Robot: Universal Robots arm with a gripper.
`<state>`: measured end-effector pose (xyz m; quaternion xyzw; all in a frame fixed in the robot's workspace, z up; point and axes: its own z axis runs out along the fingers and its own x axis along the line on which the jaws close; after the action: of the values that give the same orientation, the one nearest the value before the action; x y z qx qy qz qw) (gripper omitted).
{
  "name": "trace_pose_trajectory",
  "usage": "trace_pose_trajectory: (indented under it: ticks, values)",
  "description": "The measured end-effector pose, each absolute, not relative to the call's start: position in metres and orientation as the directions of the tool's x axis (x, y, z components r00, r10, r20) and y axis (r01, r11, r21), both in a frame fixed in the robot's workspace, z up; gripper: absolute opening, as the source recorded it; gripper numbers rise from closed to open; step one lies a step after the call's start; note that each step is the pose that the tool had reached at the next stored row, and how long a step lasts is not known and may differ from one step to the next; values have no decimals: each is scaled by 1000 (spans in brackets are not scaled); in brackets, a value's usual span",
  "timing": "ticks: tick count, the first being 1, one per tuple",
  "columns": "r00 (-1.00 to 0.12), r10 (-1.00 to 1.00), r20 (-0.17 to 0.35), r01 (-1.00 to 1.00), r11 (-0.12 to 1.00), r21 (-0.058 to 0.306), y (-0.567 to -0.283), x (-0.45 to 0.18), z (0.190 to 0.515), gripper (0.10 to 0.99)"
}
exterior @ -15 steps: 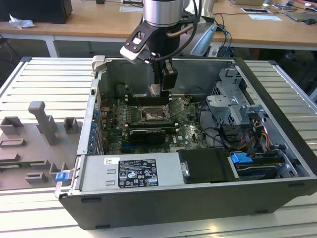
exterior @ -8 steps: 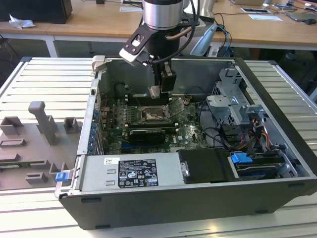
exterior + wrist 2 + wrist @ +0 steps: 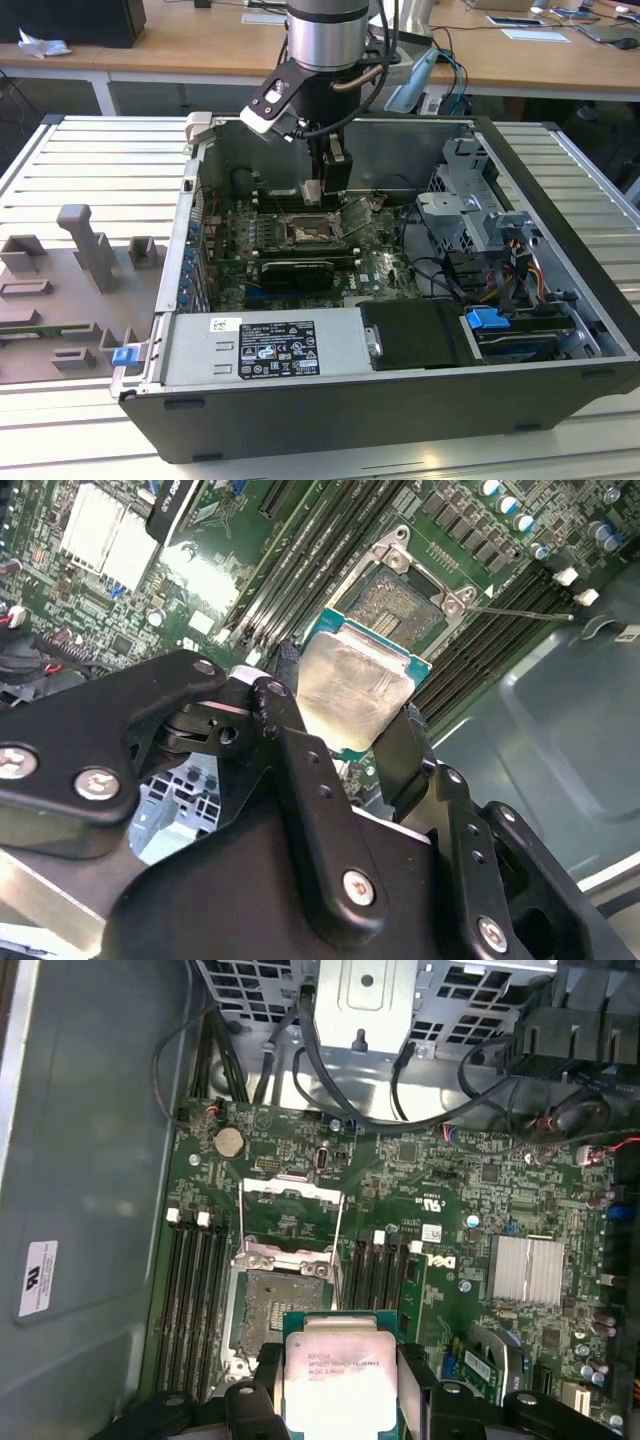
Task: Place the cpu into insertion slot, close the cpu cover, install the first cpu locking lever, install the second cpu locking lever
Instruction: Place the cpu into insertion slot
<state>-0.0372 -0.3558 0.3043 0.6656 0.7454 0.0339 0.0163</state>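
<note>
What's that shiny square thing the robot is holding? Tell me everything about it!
It is the cpu, a flat square chip with a pale silvery metal top, faint print on it, and a green edge around it. The end effector pinches it by two opposite sides. It hangs above the motherboard, near the open insertion slot, not in it yet.

The flat square cpu [image 3: 355, 685] has a dull silver metal lid; the black gripper [image 3: 345, 705] has matt fingers [image 3: 300, 760] with bright steel screws; the green motherboard [image 3: 450, 1175] is glossy; the grey sheet-metal computer case [image 3: 400, 150] is matt; the ribbed aluminium table [image 3: 100, 160] at the exterior view's left has a satin sheen.
</note>
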Motion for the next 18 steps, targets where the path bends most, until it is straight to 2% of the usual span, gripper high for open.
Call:
trace_pose_trajectory:
  ticks: [11, 15, 18]
  values:
    - [-102, 995, 22, 993, 100, 65, -347, -37, 278, 541]
    - [-3, 1000, 22, 998, 2, 64, -347, -37, 273, 541]
    - [23, 999, 22, 998, -24, 64, -347, -37, 271, 541]
